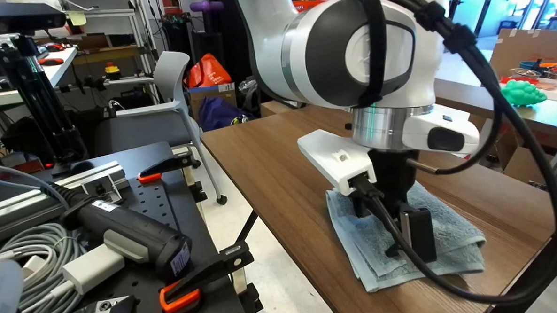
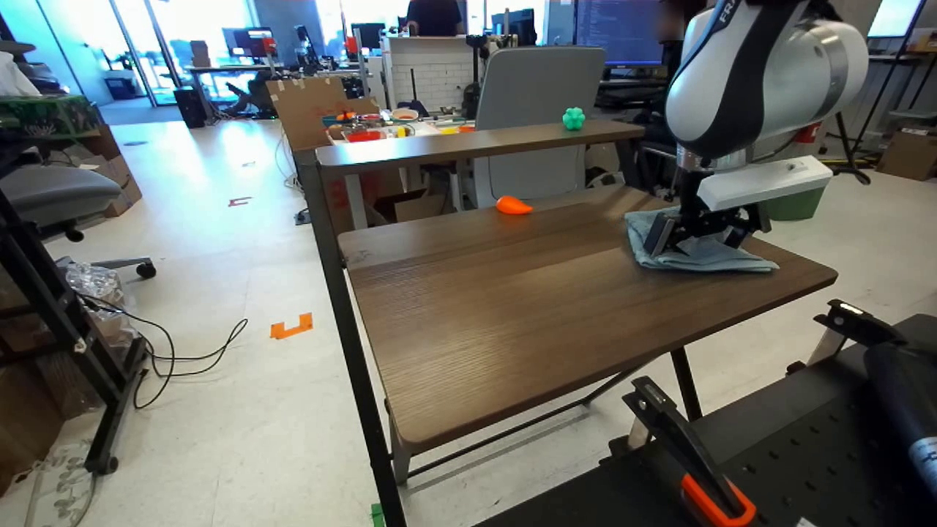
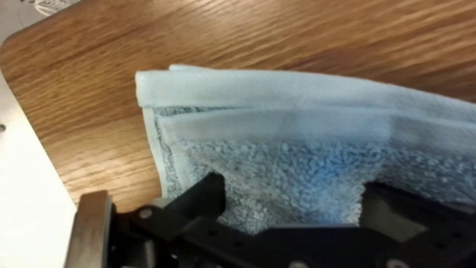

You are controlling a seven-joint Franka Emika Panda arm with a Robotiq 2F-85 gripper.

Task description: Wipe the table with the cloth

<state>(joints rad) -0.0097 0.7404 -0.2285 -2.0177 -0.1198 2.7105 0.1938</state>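
Note:
A folded light blue-grey cloth lies on the brown wooden table (image 1: 269, 161), near one end of it. The cloth shows in both exterior views (image 1: 456, 238) (image 2: 721, 258) and in the wrist view (image 3: 260, 160). My gripper (image 1: 378, 232) points down over the cloth, and it also shows in an exterior view (image 2: 694, 245). In the wrist view, the gripper (image 3: 293, 184) has its two black fingers wide apart, with cloth spread flat between them. The fingertips are at the cloth's surface and seem to touch it. No fold is seen pinched between them.
An orange object (image 2: 514, 206) lies at the table's far edge. A green bumpy object (image 2: 574, 118) sits on a raised shelf (image 2: 468, 145). A black bench with orange-handled clamps (image 1: 181, 299) stands alongside the table. A black cable (image 1: 555, 201) loops from the arm past the cloth.

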